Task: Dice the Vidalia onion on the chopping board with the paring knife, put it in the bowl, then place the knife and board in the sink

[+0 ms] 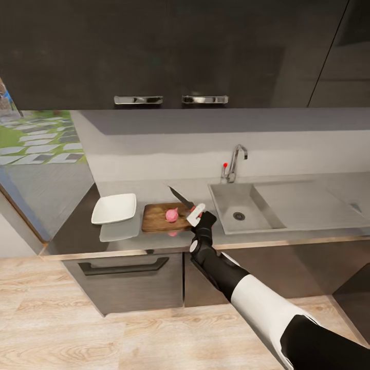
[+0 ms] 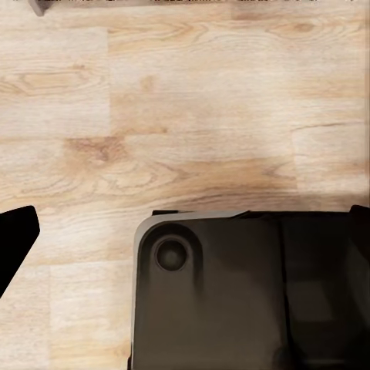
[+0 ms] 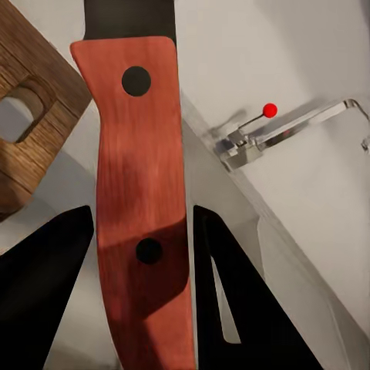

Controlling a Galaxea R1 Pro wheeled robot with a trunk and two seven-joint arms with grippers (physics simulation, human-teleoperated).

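While our left hand [image 2: 11, 239] hangs over the wooden floor [image 2: 193, 116] — its grip we cannot tell — the bowl [image 1: 114, 208] sits left of the chopping board [image 1: 156, 217] carrying the Vidalia onion [image 1: 171, 215]; our right hand [image 1: 196, 213] clamps the paring knife [image 1: 181, 197] beside the sink [image 1: 246, 205].

A kitchen: grey countertop [image 1: 154, 241], steel sink [image 1: 241, 210] with tap [image 1: 235, 162], dark cabinets [image 1: 169, 51].

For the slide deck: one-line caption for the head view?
Right gripper holds the paring knife over the Vidalia onion on the chopping board, between bowl and sink.
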